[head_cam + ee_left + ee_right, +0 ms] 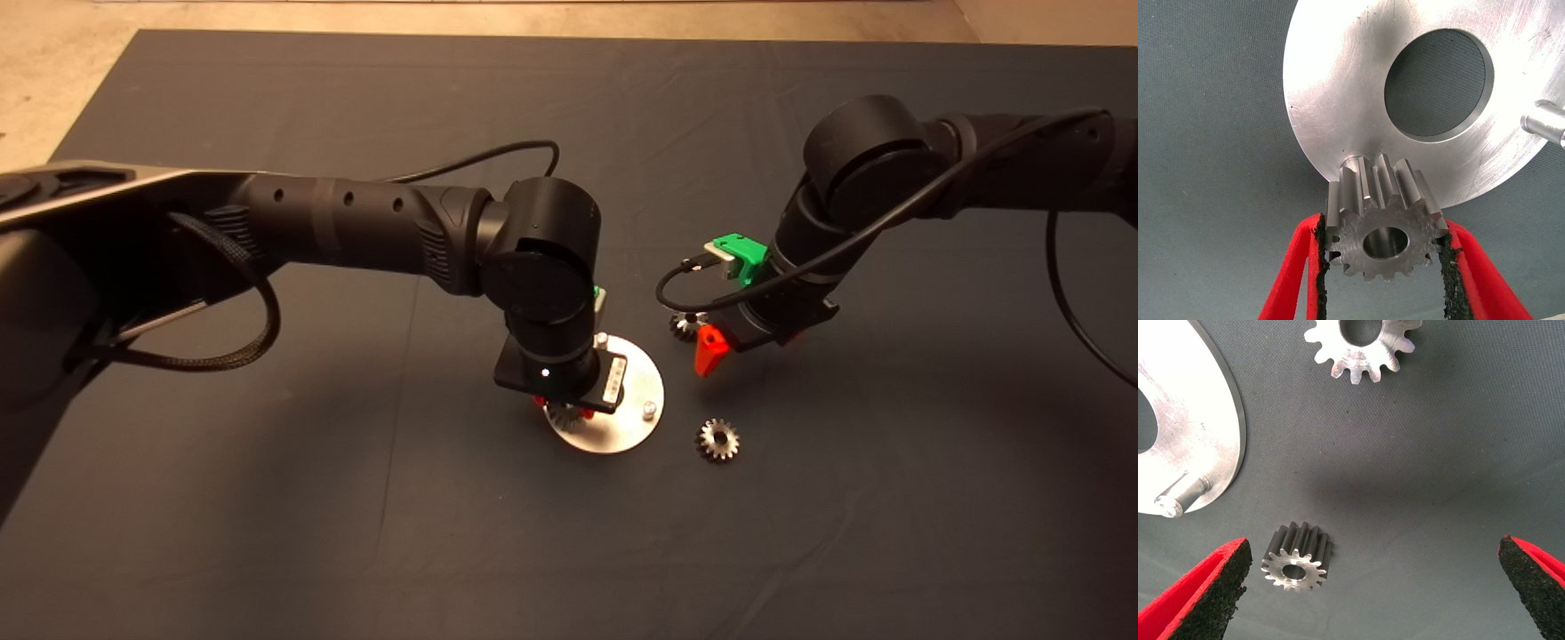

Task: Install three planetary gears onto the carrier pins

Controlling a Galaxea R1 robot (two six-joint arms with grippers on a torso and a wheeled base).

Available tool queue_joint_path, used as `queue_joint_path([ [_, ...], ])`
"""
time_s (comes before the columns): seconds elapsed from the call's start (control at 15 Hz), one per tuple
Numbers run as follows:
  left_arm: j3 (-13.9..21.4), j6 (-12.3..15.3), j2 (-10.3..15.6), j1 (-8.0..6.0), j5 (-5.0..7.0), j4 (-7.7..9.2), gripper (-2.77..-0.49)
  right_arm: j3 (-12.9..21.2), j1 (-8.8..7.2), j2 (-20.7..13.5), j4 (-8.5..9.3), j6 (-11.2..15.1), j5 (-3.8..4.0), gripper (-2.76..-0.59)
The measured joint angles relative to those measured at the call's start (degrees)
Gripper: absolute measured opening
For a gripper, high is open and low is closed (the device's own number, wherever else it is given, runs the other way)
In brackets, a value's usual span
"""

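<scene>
The round silver disc [622, 427] lies mid-mat with two carrier pins showing [602, 339] [649, 409]. My left gripper [564, 411] is shut on a planetary gear [1381, 220] and holds it at the disc's near rim [1338, 87], right over a third pin [1351, 162] that is mostly hidden behind it. My right gripper [1371, 580] is open just right of the disc, over bare mat in front of a second gear [1298, 558] that lies flat on the mat. A third gear [717, 439] lies loose on the mat, right of the disc's front.
The dark mat [356, 533] spreads around the parts. Both black arms reach in over it. A cable [676, 276] loops off the right wrist. Bare floor [53, 80] shows past the mat's far left corner.
</scene>
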State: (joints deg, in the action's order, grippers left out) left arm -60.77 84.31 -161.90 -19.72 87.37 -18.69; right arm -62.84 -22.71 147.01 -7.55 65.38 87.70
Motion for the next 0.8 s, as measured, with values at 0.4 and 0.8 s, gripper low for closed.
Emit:
queue_joint_path([
  [0.4,-0.1,-0.4,1.3,-0.3,-0.52,-0.05,-2.43,0.0,0.0,0.0,0.0,0.0,0.0,-0.6],
  [0.8,-0.1,-0.8,3.2,-0.48,-1.16,0.01,-2.43,0.0,0.0,0.0,0.0,0.0,0.0,-0.6],
])
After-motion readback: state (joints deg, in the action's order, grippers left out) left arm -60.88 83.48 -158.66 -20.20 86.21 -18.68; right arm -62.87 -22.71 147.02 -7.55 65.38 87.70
